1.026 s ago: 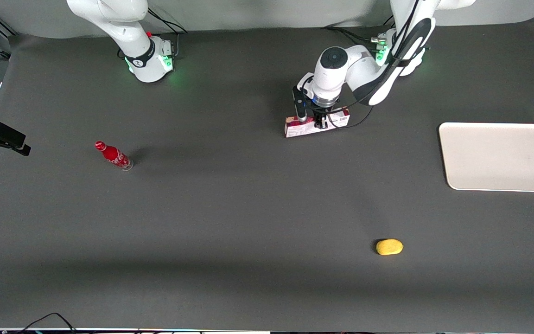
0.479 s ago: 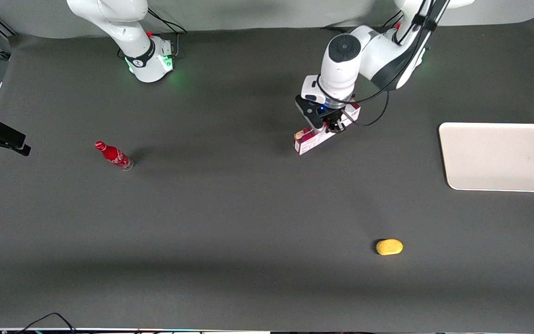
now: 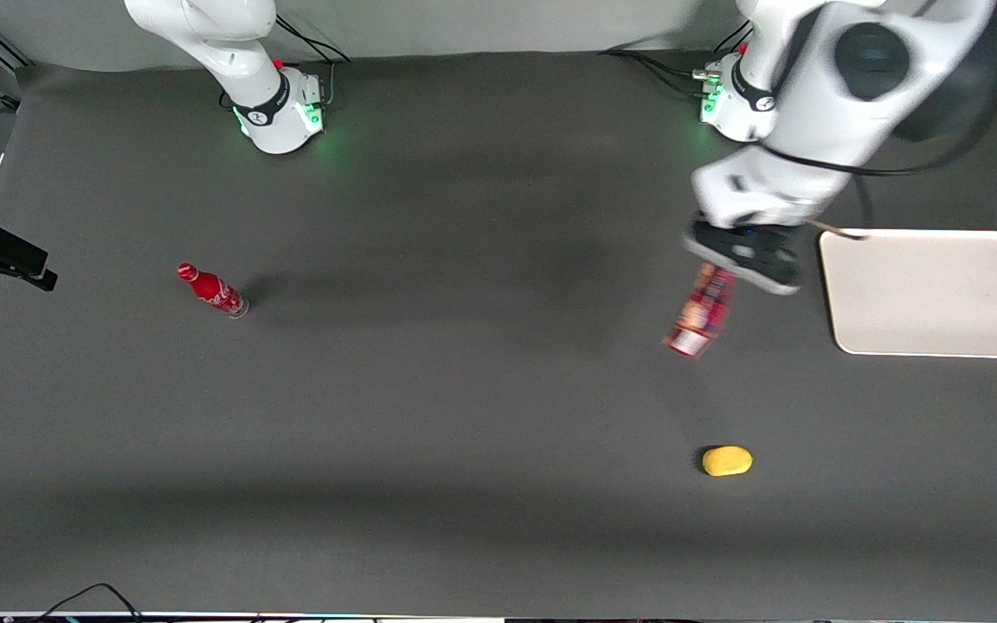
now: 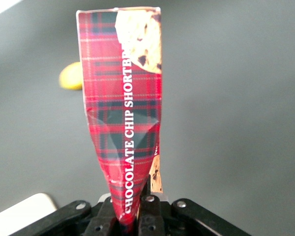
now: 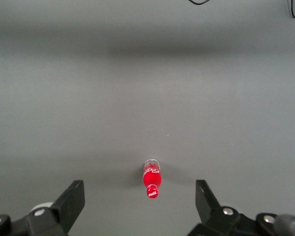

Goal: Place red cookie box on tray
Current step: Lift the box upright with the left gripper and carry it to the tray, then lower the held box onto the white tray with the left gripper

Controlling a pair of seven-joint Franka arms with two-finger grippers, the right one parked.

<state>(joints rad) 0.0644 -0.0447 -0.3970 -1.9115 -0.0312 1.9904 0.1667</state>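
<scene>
Right of centre in the front view, the end effector (image 3: 745, 260) hangs above the worktop (image 3: 464, 389), its fingers clamped tight on one end of the box (image 3: 699, 313). The box juts out from it toward the front camera, tilted, with its free end clear of the worktop. In the wrist view the box (image 4: 125, 113) is pinched and creased where the fingers (image 4: 148, 216) close on it.

Just beside the end effector, toward the working arm's end of the worktop, lies the tray (image 3: 931, 294); the box is near its edge but not over it. The tray's surface is bare and its low rim runs all round. Wide open grey worktop surrounds the box. A yellow lump (image 3: 727, 460) sits nearer the front camera than the box, well apart from it. A red bottle (image 3: 212, 291) stands well off toward the parked arm's end.

The box is red tartan with a chocolate-chip cookie pictured at its free end. White lettering along its length reads "CHOCOLATE CHIP SHORTBR", the rest hidden by the cookie picture. The bottle bears white script, too small to read.
</scene>
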